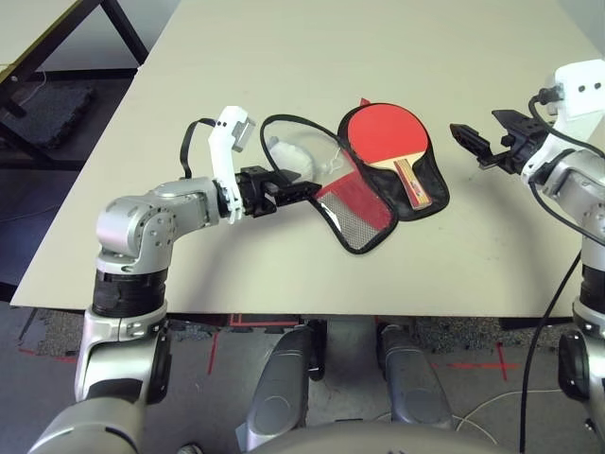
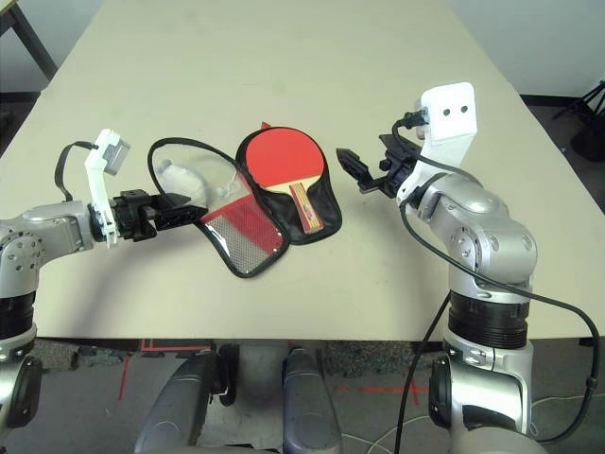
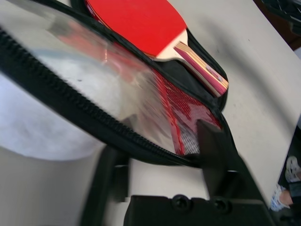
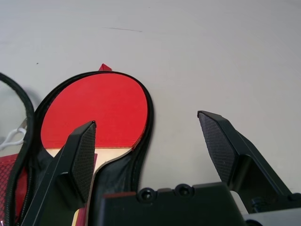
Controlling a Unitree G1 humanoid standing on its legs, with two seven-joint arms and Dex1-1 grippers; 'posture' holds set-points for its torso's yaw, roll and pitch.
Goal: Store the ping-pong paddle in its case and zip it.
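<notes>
Lying in open case (image 1: 416, 194), ping-pong paddle (image 1: 383, 132) between end effectors.

You get bright, even light with soft shadows, but the left wrist view blurs the case (image 3: 117, 103) flap.

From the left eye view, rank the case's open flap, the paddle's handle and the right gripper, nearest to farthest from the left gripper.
1. Open flap of the case: right at the left gripper.
2. Paddle handle: middle, lying in the case.
3. Right gripper: far side, past the case.
</notes>
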